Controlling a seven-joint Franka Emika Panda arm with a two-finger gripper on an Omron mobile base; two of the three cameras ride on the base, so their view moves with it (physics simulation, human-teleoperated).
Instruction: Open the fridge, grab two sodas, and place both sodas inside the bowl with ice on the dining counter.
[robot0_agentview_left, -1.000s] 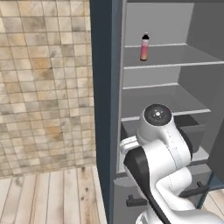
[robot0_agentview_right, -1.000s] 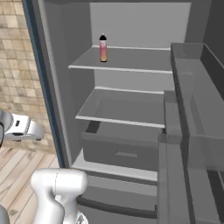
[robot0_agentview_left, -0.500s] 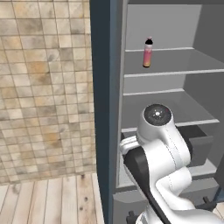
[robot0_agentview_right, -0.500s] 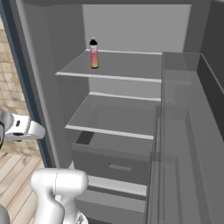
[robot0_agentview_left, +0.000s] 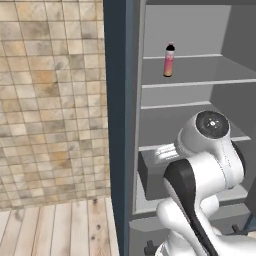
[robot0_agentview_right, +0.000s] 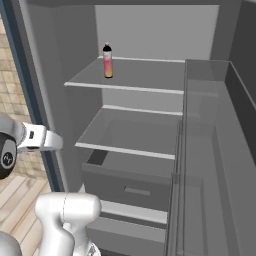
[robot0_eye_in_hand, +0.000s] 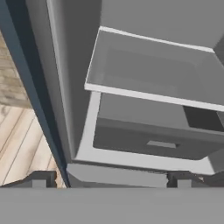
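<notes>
gripper (robot0_eye_in_hand: 109, 180) wide open, empty, facing fridge (robot0_eye_in_hand: 144, 78)

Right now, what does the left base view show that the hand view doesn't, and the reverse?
Left base view alone: the pink soda standing upright on an upper shelf, the tiled wall and the arm's white body. Hand view alone: the jaws' two dark tips at the bottom edge, spread apart with nothing between them. Both: the open fridge, its bare middle shelf, the drawer below, and the wood floor.
</notes>
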